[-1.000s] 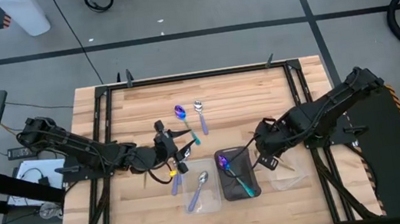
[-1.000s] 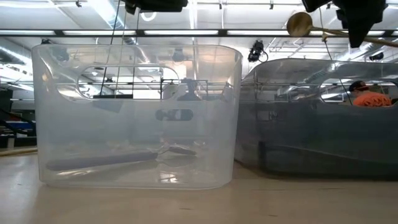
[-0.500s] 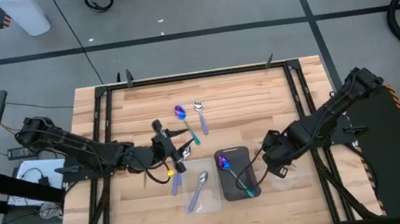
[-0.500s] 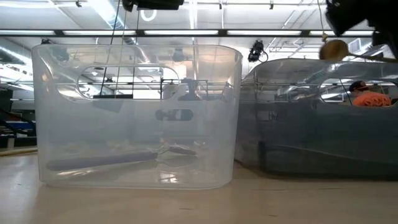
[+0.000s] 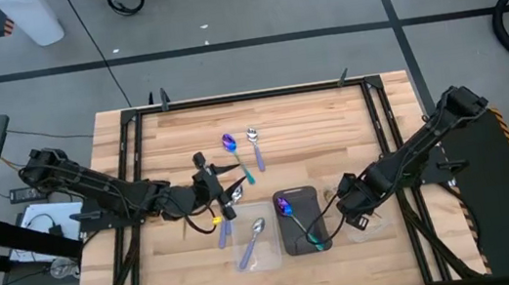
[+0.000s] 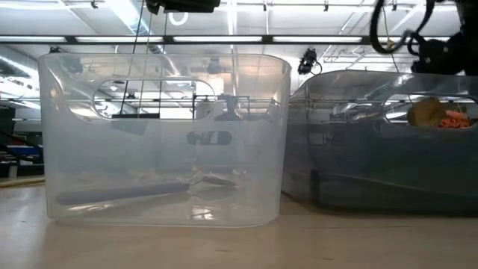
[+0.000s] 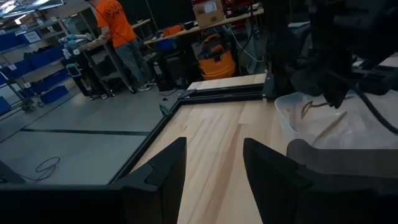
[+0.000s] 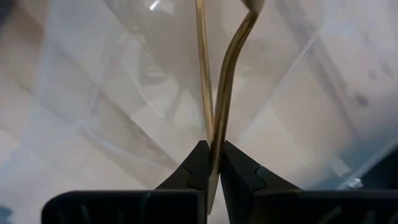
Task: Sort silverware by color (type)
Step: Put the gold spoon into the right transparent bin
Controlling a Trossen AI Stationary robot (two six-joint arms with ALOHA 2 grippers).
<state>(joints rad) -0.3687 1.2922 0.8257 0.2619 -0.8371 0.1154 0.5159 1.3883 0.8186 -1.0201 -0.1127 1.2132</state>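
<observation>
Workshop; blue storage bins (image 7: 37,59); orange shop vacuum (image 7: 214,56).

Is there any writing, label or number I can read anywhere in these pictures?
None can be read.
Cardboard box in the room behind: a label, too small to read.
Person's orange shirt: dark print on the back, too blurred to read.
Trays and spoons: no markings visible.

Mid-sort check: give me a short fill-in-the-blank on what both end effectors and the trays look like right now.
1. The right end effector is shut on a ____-coloured spoon.
2. It holds that spoon over the clear tray on the ____ side of the dark tray.
3. The left end effector is open and holds ____.
4. The dark tray holds an iridescent spoon with a ____ handle.

Missing words: gold; right; nothing; teal
</observation>
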